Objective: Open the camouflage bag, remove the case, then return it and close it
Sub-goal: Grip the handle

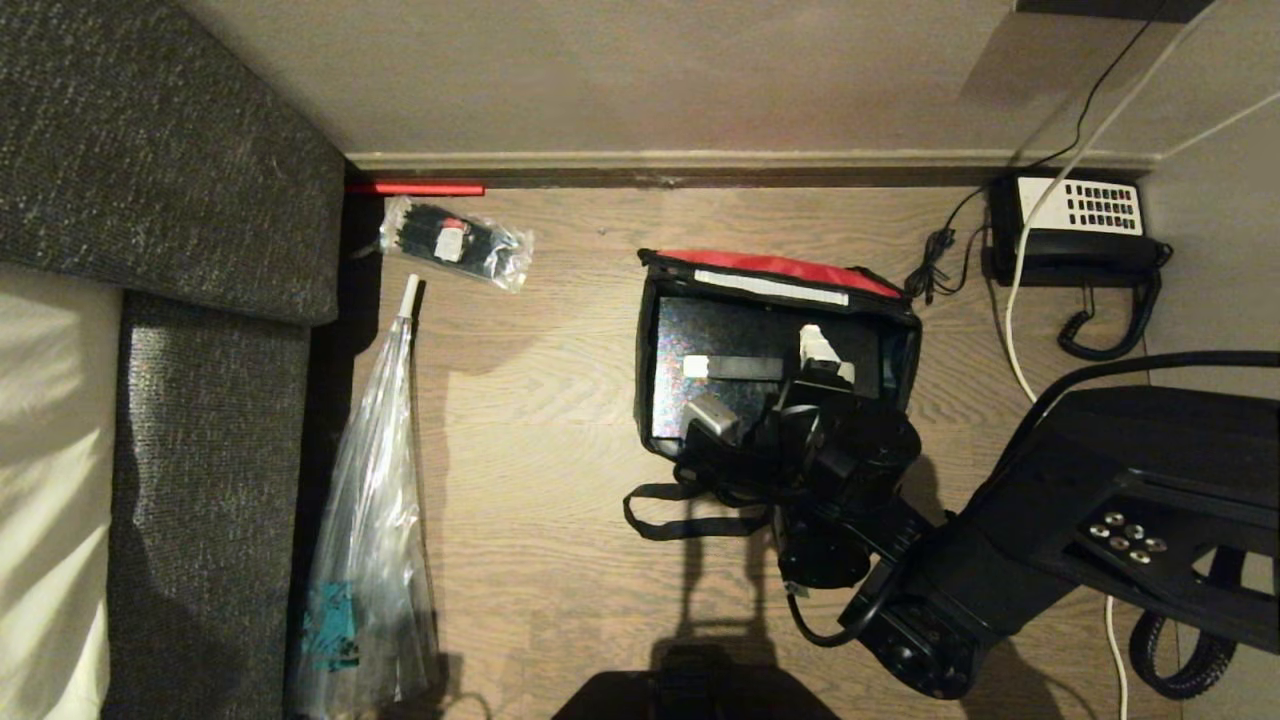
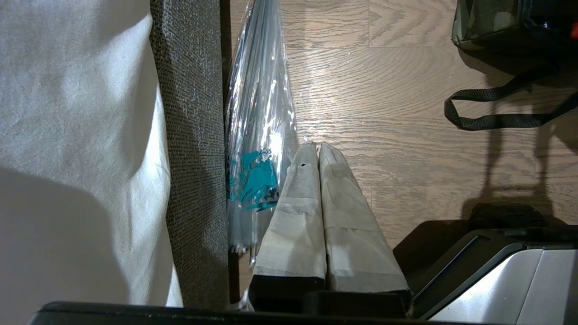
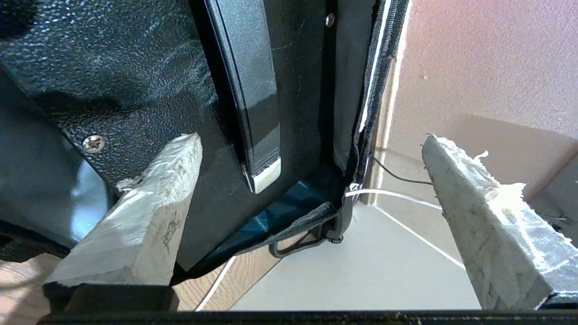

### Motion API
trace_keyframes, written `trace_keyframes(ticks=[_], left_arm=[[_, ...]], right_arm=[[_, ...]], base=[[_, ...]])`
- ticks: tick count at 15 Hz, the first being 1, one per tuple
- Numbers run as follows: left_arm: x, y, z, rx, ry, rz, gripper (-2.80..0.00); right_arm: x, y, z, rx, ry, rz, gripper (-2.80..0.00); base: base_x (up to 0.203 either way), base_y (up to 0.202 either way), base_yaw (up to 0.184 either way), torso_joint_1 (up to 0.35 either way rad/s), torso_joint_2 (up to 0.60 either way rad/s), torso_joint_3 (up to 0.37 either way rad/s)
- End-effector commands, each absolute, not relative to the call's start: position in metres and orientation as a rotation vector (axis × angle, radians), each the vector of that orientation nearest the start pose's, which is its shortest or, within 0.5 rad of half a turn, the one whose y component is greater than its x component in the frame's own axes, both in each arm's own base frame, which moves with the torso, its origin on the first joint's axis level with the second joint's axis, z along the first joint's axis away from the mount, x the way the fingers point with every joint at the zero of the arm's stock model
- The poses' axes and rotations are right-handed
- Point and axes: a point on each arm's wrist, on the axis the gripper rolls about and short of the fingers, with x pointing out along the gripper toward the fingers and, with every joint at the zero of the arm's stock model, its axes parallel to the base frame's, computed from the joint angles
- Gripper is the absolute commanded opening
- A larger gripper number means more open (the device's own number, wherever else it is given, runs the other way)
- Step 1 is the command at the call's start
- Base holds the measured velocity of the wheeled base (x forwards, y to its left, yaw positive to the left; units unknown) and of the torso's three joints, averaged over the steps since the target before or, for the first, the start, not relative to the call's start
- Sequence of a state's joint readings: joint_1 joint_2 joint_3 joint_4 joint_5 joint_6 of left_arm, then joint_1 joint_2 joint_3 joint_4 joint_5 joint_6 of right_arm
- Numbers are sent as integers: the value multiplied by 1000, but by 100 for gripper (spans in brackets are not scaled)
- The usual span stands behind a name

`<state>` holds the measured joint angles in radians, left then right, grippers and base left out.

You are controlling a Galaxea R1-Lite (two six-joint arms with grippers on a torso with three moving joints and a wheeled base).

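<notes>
1. Camouflage fabric forms the one boxy camouflage bag on the wood-grain floor, near the skirting board at the far edge. Its lid is folded back, showing a red inner edge with a white strip.
2. Inside the open bag I see the case, one rigid black rectangle with a pebbled, glossy skin. It nearly fills the bag. In the right wrist view it shows a smooth black bar handle with a silvery tip and two screw heads.
3. A black webbing strap of the bag loops flat on the floor on the near side.
4. My right gripper hangs over the open bag, its two tape-wrapped fingers spread wide. Neither holds anything. One fingertip sits over the case's top face; I cannot tell whether it touches. The other is out past the bag's zipped edge.
5. My left gripper is parked high beside the sofa, its two taped fingers pressed together on nothing.
6. I count two clear plastic things: a long folded umbrella with a teal print along the sofa's base, and a small bag holding dark items near the far edge.
7. One coarse grey woven sofa stands on the left. One black-and-white desk telephone with a coiled cord sits in the far right corner.
</notes>
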<state>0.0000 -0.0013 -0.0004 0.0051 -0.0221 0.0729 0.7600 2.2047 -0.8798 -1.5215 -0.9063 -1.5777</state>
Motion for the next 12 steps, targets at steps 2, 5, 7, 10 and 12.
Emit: trace_keyframes(ticks=[2, 5, 7, 10, 12], left_arm=[[-23, -1, 74, 75, 8, -23, -280], [-23, -1, 75, 77, 5, -25, -280], [-23, -1, 74, 76, 8, -25, -280], [-23, 0, 75, 77, 5, -22, -280], [-23, 0, 75, 74, 5, -20, -280]], right_arm=[[292, 253, 111, -1424, 8, -225, 0], [293, 254, 112, -1434, 7, -228, 0], [293, 254, 112, -1432, 7, -229, 0], [293, 254, 112, -1430, 20, -242, 0], [294, 255, 112, -1428, 20, -243, 0]], base=[[0, 0, 0, 0, 0, 0], [0, 0, 0, 0, 0, 0], [0, 0, 0, 0, 0, 0], [0, 0, 0, 0, 0, 0], [0, 0, 0, 0, 0, 0]])
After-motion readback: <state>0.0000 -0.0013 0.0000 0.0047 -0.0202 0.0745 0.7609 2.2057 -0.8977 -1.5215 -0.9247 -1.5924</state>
